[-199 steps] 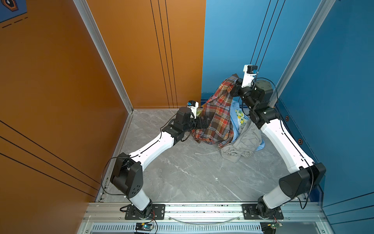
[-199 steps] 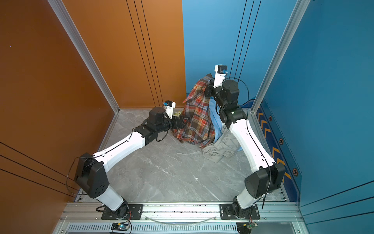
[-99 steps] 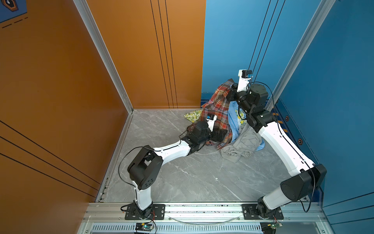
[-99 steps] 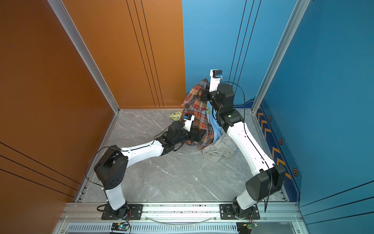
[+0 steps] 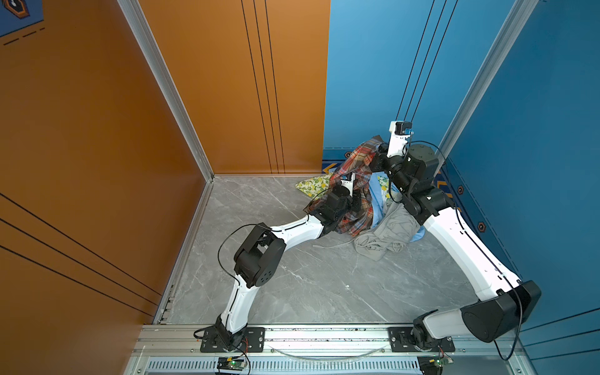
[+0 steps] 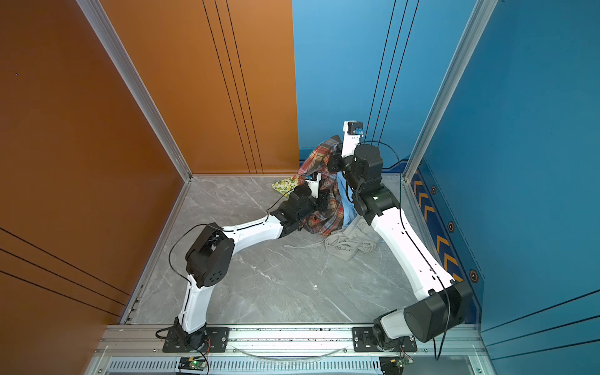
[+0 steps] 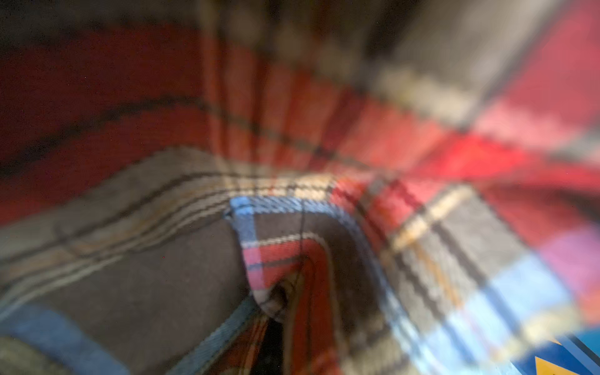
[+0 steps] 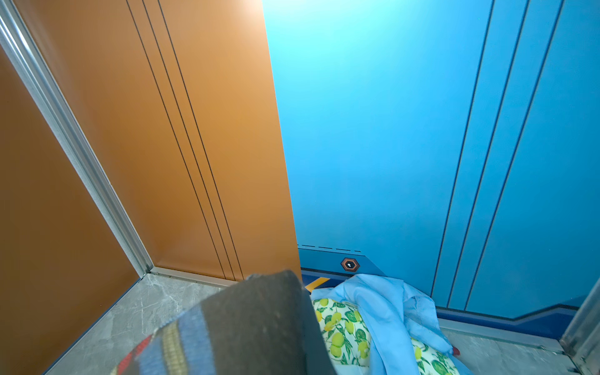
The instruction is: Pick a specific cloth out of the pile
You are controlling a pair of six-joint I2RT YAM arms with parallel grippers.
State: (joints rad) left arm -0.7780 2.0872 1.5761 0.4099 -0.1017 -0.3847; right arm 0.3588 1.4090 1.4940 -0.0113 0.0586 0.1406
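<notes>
- Toward the far right corner of the grey marble tabletop point(image 5: 308, 276), the cloth point(image 5: 361, 164), plaid in red, orange, brown and grey-blue, is hanging as a raised drape in both top views. Its lower folds are resting on the tabletop against the pile point(image 5: 391, 224).
- Right gripper point(image 5: 378, 150): jaws pressed together, pinching the cloth at its top edge and holding it up above the pile. In the right wrist view a plaid fold point(image 8: 253, 324) is lying directly under the lens.
- Left gripper point(image 5: 356, 198): reaching into the lower middle of the drape with jaws pressed together. Fabric is hiding its fingers, so it is probably pinching a fold of the cloth. Blurred plaid point(image 7: 324, 227) is filling the left wrist view.
- Grey garment point(image 5: 380, 242): lying crumpled at the near side of the pile, touching the cloth's lower hem.
- Light blue garment point(image 8: 389, 302): lying between the cloth and the right arm.
- White lemon-print piece point(image 8: 344, 328): showing from under the light blue garment.
- Yellow-green lemon-print cloth point(image 5: 313, 186): lying on the tabletop near the back wall, left of the drape and partly behind it.
</notes>
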